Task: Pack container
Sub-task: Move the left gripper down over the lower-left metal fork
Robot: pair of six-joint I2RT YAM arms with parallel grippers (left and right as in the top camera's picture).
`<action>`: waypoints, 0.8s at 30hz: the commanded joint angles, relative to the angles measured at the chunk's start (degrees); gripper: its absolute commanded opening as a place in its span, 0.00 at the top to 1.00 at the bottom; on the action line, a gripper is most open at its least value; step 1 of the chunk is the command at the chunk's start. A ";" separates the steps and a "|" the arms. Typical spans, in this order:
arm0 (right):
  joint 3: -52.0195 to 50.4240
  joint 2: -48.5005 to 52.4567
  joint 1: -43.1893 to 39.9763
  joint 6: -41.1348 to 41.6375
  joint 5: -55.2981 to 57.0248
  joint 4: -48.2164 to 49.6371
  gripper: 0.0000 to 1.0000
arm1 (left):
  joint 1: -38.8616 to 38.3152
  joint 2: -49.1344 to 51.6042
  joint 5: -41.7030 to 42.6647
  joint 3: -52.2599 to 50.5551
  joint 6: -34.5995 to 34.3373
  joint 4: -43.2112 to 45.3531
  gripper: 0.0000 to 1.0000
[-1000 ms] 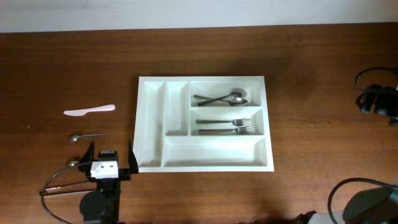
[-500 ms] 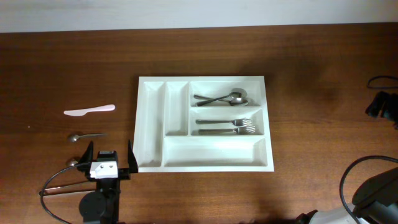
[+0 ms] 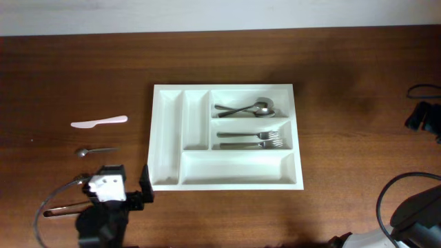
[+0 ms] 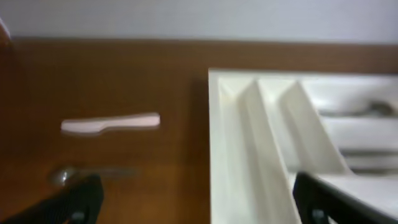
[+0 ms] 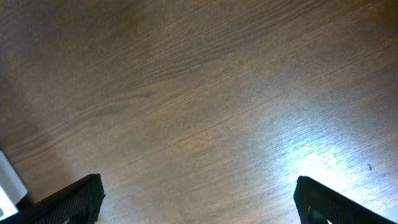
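Note:
The white container lies mid-table, with two spoons in its upper right compartment and forks in the one below. A white plastic knife and a small metal spoon lie on the table to its left. My left gripper is open and empty, raised at the tray's front left corner. Its wrist view shows the tray, the knife and the spoon beyond the open jaws. My right gripper is open and empty over bare wood.
The right arm sits at the table's far right edge, with cables at both front corners. A small white corner shows at the left edge of the right wrist view.
The left gripper has turned and shifted slightly left and toward the front edge. The right arm has drawn further out to the right edge.

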 commanded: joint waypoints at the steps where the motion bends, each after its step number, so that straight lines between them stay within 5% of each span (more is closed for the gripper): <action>1: -0.11 0.57 -0.11 0.68 0.46 -0.04 0.01 | 0.17 10.21 3.93 15.82 -7.04 -8.15 0.01; 5: -0.11 0.57 -0.11 0.68 0.46 -0.04 0.01 | 0.17 17.18 13.90 26.14 -6.93 -10.32 0.01; 8: -0.11 0.57 -0.11 0.68 0.46 -0.04 0.01 | 0.17 19.34 11.78 29.46 -2.60 -10.47 0.01; 10: -0.11 0.57 -0.11 0.68 0.46 -0.04 0.01 | 0.17 20.35 3.13 31.04 -4.90 -11.85 0.01; 13: -0.11 0.57 -0.11 0.68 0.46 -0.04 0.01 | 0.17 22.67 -18.62 35.34 -27.23 -21.79 0.01; 15: -0.11 0.57 -0.11 0.68 0.46 -0.04 0.01 | 0.17 24.37 -26.38 38.32 -35.30 -28.26 0.01; 21: -0.11 0.57 -0.11 0.68 0.46 -0.04 0.01 | 0.20 25.86 -27.04 39.98 -34.95 -31.04 0.01; 24: -0.11 0.57 -0.11 0.68 0.46 -0.04 0.01 | 0.63 26.82 -35.91 39.87 -37.99 -34.58 0.01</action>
